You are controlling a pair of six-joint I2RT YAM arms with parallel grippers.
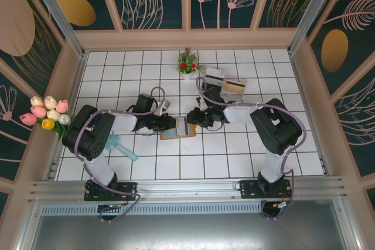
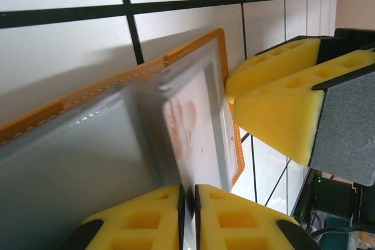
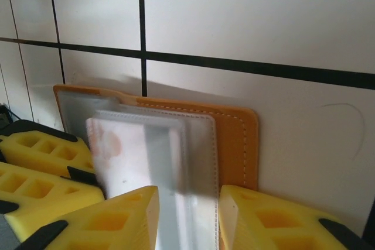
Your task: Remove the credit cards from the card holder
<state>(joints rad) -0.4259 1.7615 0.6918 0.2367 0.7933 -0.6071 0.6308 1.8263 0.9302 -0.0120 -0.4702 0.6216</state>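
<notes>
A white tiled table point(image 1: 281, 144) inside a booth with dark floral walls, seen from above. At the far edge stands a small potted plant point(image 1: 187, 62) with red flowers. Just right of it is a clear tray point(image 1: 205, 88) holding a white card with a dark stripe point(image 1: 214, 76) and an orange-tan card point(image 1: 235, 85). A bunch of pastel tulips point(image 1: 48, 112) sits at the left wall. A pale teal item point(image 1: 120, 146), too small to identify, lies on the tiles beside the left arm. All of these are well apart from the card holder point(image 1: 177, 129), which lies open near the middle of the table, its orange stitched border flat on the tiles and its clear inner pockets facing up. The two arms reach in from opposite sides and meet over it, so their fingers crowd each other. Under a clear pocket lies a pale credit card point(image 3: 126, 156) with a reddish smudge, its colour washed out. The left gripper point(image 2: 188, 194) has its yellow pads almost together, with only a thin slit between them. The raised edge of a clear pocket leaf runs into that slit, so it is pinching the holder. The right gripper point(image 3: 188, 194) has its jaws partly apart, straddling the pocket's near edge. The leaf sits between the fingers without being squeezed.
</notes>
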